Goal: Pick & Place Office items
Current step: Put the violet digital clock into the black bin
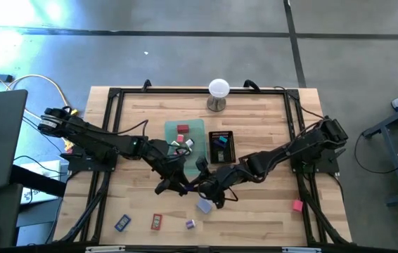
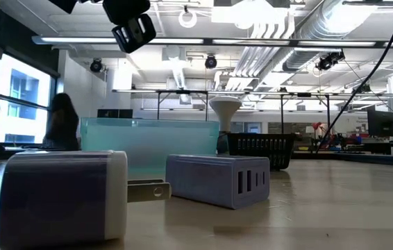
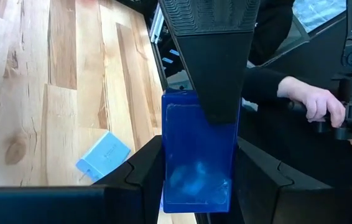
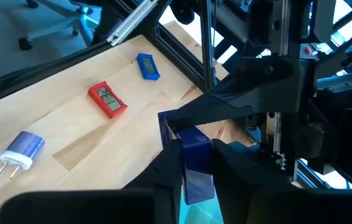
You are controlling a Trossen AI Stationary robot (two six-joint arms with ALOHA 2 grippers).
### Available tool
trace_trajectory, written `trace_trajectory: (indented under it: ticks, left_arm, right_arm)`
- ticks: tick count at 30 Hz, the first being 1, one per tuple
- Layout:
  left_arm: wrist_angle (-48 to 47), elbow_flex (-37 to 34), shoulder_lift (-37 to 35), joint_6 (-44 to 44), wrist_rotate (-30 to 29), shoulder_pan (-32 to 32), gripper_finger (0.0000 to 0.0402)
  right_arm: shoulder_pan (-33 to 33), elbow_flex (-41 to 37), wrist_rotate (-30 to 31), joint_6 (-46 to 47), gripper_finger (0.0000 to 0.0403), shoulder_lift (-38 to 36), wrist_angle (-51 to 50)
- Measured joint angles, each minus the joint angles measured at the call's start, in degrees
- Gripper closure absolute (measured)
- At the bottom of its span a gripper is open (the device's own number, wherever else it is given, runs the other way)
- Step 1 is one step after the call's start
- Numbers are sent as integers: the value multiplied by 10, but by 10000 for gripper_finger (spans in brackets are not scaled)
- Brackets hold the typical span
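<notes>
Above the table's middle, my left gripper and my right gripper meet tip to tip, both shut on one flat blue item. The same blue item shows in the right wrist view, held well above the wood. Other office items lie flat on the table near its front edge: a lavender charger block, a purple plug, a red item and a blue one. A pink one lies at the right. My left gripper pinches the blue item's two long edges between its two fingers, at the end nearest it. It comes from the table's left, slanting slightly down. The item is lifted clear of the table. My right gripper has the opposite end between its two fingers, coming from the table's right and slanting slightly down. In the left wrist view one of its fingers lies over that end of the item.
A translucent green tray with a red item and a black mesh tray stand behind the grippers. The white ball on its stand is at the far edge. A person's hand shows beyond the table.
</notes>
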Motion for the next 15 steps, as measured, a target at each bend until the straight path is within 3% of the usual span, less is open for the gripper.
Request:
trace_trajectory:
  ticks: [5,10,15]
  left_arm:
    - [0,0,0,-2,4,0,259]
    - [0,0,0,10,4,0,258]
    - [7,0,0,13,-12,0,180]
  right_arm:
    - [-11,1,-43,-1,348,0,-2]
    - [-12,1,-40,4,344,0,-8]
    - [-11,0,-48,13,358,0,-28]
